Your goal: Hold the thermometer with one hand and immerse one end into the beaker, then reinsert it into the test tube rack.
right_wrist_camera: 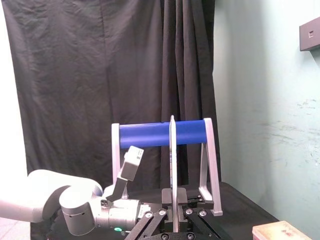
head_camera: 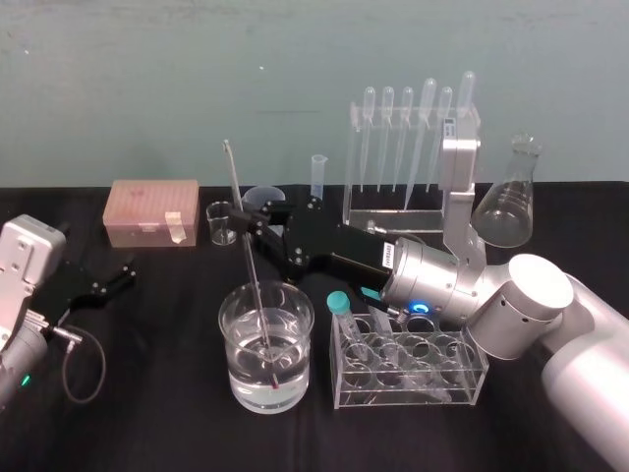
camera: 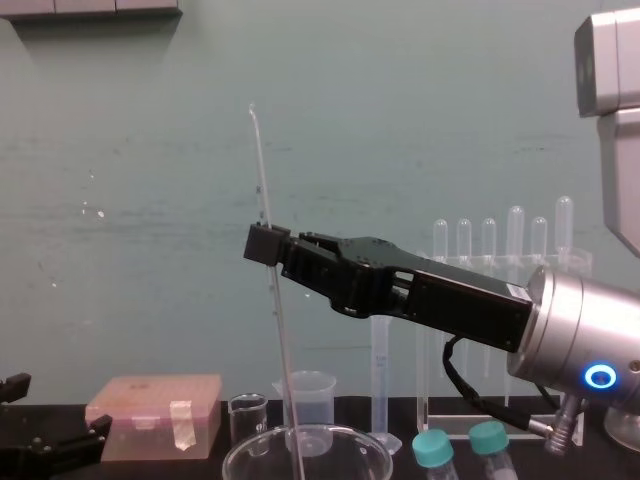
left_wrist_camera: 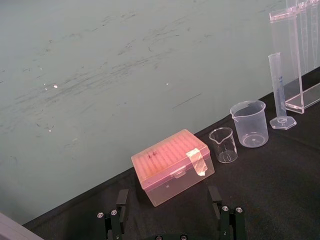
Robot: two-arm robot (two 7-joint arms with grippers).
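My right gripper (head_camera: pixel 250 232) is shut on the thermometer (head_camera: pixel 236 187), a long thin glass rod held nearly upright and leaning slightly. Its lower end with the red bulb reaches down into the water of the wide glass beaker (head_camera: pixel 236 359), near the bottom. The chest view shows the gripper (camera: pixel 265 243) clamping the thermometer (camera: pixel 260 170) above the beaker's rim (camera: pixel 370 450). The tall clear test tube rack (head_camera: pixel 393 218) stands at the back with several pipettes in it. My left gripper (head_camera: pixel 116 275) rests open at the table's left, its fingers (left_wrist_camera: pixel 121 199) wide apart.
A pink tip box (head_camera: pixel 154 211), a tiny glass beaker (head_camera: pixel 222 222), a plastic spouted beaker (head_camera: pixel 263 200) and a graduated cylinder (head_camera: pixel 318 182) line the back. An Erlenmeyer flask (head_camera: pixel 509 202) stands at back right. A low rack with a blue-capped tube (head_camera: pixel 408 369) sits beside the beaker.
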